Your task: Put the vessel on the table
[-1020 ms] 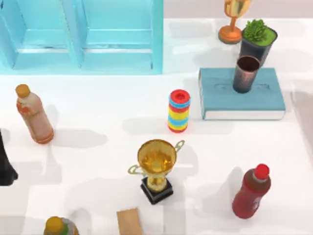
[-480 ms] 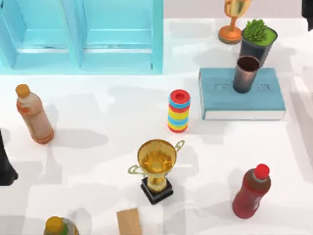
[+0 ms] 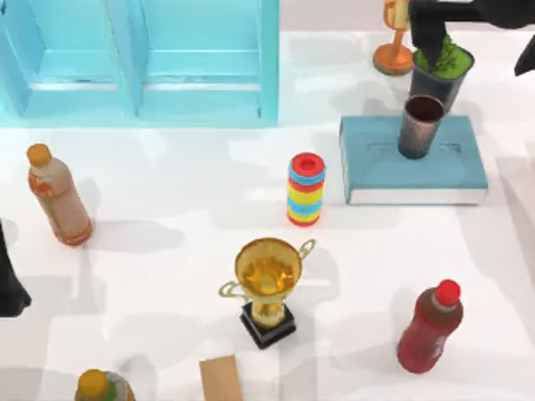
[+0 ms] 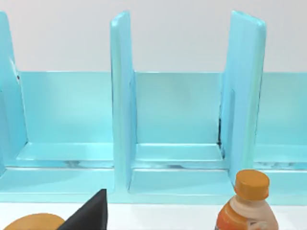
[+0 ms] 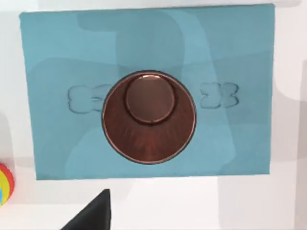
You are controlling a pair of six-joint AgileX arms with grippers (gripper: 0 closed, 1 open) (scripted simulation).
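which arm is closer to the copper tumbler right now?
Right. The right arm is at the table's far edge, just beyond the tumbler standing on the teal book. The left arm sits at the table's left edge, far away.

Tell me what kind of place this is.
Probably a rendered tabletop test scene, not a real room: a plain white table scattered with unrelated props, such as trophies, bottles, a tumbler standing on a book, plus a blue cabinet.

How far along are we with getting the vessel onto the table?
Nothing is finished: the vessel stands upright on the book, ungripped. In hand: the right arm is above it, its wrist camera looking straight into the vessel. Left: grasp, lift and set it on the table. The left arm sits parked at the left edge.
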